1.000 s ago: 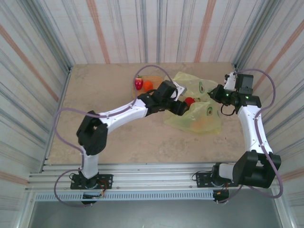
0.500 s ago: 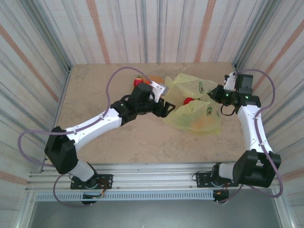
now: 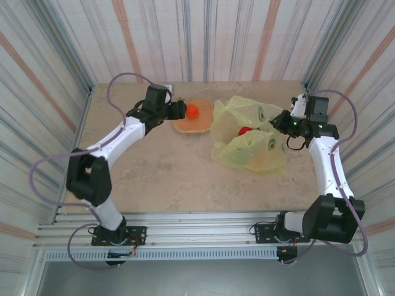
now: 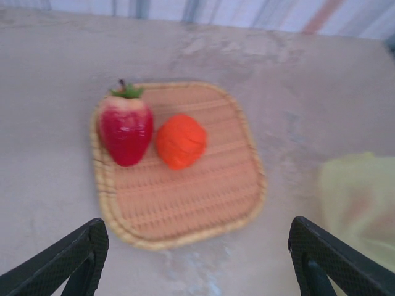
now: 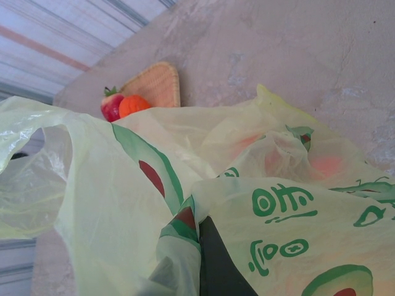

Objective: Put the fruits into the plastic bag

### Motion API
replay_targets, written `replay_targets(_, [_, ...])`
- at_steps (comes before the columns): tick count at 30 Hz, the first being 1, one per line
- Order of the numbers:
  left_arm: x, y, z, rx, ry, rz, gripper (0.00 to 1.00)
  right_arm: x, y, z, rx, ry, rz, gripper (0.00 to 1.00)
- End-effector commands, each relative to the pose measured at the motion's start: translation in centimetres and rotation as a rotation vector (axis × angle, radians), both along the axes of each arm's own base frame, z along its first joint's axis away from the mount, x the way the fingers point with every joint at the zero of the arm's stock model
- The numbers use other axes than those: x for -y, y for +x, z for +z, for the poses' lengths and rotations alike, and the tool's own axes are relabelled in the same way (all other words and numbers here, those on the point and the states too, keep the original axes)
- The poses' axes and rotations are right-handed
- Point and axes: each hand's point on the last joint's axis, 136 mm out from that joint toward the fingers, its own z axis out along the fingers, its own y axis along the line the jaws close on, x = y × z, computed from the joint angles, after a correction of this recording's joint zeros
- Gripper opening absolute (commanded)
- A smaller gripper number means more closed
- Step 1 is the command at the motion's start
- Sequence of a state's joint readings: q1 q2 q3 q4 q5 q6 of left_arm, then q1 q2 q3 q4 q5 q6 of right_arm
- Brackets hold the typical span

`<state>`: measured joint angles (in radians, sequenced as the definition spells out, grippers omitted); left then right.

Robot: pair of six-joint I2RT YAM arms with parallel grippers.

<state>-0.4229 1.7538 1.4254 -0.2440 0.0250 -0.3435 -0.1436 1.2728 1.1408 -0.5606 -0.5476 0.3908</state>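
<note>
Two fruits are seen side by side on a wicker tray [image 4: 185, 203] at the back of the counter [image 3: 154, 166]: a red strawberry-shaped fruit [image 4: 125, 128] with a green cap and an orange fruit [image 4: 180, 140], close enough that it cannot be told whether they touch. The left arm's jaws are held spread wide just left of the tray with nothing between them, and their dark fingertips [image 4: 68, 259] are framed at the lower corners of the wrist view. To the tray's right, the plastic bag [image 3: 250, 148] is spread crumpled on the counter, its yellow-green film printed with halved avocados. A red fruit [image 3: 245, 131] is visible at the bag's opening, and an orange shape [image 3: 262, 160] can be made out through the film nearer the front. The right arm's jaws are pressed together on a fold at the bag's right edge, with film draped over them in the wrist view.
</note>
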Motion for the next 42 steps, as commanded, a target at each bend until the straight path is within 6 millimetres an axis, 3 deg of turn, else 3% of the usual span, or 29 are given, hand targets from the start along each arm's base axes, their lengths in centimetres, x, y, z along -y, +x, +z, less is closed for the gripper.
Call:
replay_targets(1, [-0.8, 2.0, -2.5, -0.064, 0.089, 0.032, 0.8, -0.5, 0.0, -0.5, -0.012, 0.012, 0.015, 0.02])
replay_targets(8, [-1.0, 6.8, -6.8, -0.12, 0.21, 0.054, 0.78, -0.6, 0.0, -0.6, -0.016, 0.014, 0.02, 0.02])
replay_targets(20, [-1.3, 11.9, -9.9, -0.136, 0.336, 0.058, 0.72, -0.7, -0.2, -0.7, -0.015, 0.01, 0.022, 0.02])
replay_targets(33, [-1.1, 13.4, -12.7, -0.173, 0.391, 0.022, 0.71, -0.7, -0.2, -0.9, -0.02, 0.01, 0.023, 0.02])
replay_targets(42, [-1.3, 13.2, -13.0, -0.181, 0.407, 0.015, 0.71, -0.7, -0.2, -1.1, -0.025, 0.013, 0.025, 0.02])
